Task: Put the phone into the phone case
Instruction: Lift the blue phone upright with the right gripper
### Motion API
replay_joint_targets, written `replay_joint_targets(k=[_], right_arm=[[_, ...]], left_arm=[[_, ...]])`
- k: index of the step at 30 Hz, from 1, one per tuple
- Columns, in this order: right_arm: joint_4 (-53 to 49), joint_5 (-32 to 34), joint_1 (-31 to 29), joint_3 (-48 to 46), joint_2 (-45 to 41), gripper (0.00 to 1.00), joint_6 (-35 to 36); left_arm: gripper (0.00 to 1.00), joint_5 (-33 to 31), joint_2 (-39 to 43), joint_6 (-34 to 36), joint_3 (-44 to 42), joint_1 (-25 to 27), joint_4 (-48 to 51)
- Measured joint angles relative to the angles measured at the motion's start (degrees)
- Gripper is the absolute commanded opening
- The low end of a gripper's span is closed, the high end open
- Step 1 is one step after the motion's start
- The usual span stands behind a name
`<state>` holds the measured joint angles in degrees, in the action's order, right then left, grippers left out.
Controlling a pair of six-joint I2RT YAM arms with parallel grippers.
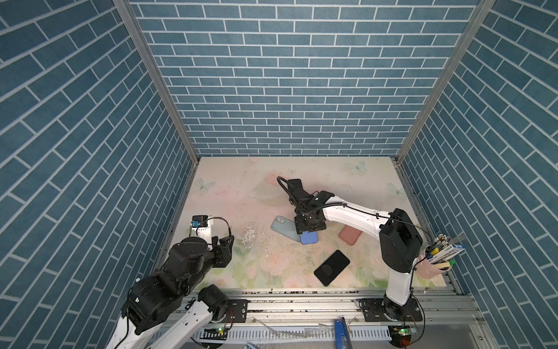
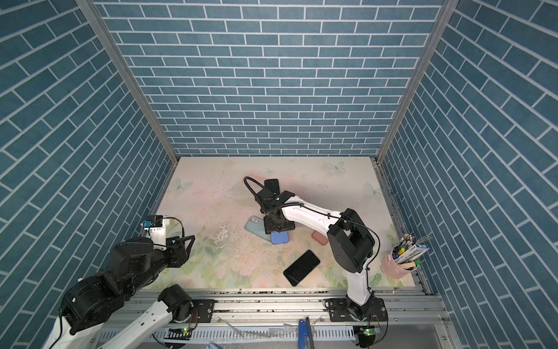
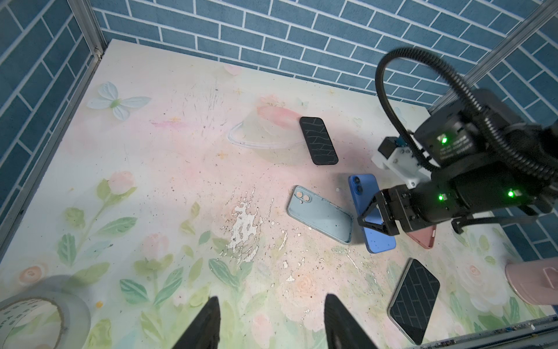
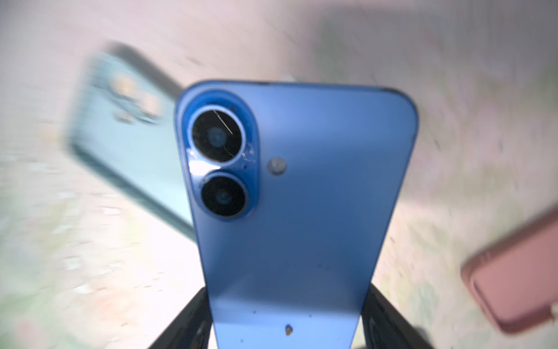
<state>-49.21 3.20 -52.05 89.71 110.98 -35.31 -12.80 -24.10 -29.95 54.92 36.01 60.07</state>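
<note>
Clamping blue phone (image 4: pixel 302 211) in right jaws, teal case (image 3: pixel 320 213) just beside, pink case (image 3: pixel 422 238) near, left jaws apart

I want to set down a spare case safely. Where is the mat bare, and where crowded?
Bare: the far left stretch of the mat between the left wall and the black case; also the patch between the left gripper and the teal case. Crowded: centre to right, where teal case, blue phone, pink case and black phone cluster.
</note>
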Motion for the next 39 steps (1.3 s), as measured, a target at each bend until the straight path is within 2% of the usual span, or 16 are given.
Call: replay_joint_targets(k=[4,8,12,16,21,30,39], right_arm=[[0.2,-2.0,0.1,6.5,5.4,0.72,3.9],[-0.7,-3.3,0.1,9.3,11.0,0.73,4.3],[-2.3,-4.7,0.3,12.4,15.7,0.82,4.5],[-3.1,-5.5,0.3,14.7,16.2,0.9,5.4],[-3.1,-5.4,0.4,15.1,16.1,0.87,7.3],[-4.3,-4.9,1.8,20.4,17.6,0.88,9.5],[-3.5,-5.2,1.7,15.6,19.0,0.9,9.7]], left_arm=[[0.57,0.0,0.0,0.0,0.0,0.0,0.0],[0.57,0.0,0.0,0.0,0.0,0.0,0.0],[0.57,0.0,0.0,0.0,0.0,0.0,0.0],[0.57,0.0,0.0,0.0,0.0,0.0,0.0],[0.57,0.0,0.0,0.0,0.0,0.0,0.0],[0.57,0.0,0.0,0.0,0.0,0.0,0.0],[0.57,0.0,0.0,0.0,0.0,0.0,0.0]])
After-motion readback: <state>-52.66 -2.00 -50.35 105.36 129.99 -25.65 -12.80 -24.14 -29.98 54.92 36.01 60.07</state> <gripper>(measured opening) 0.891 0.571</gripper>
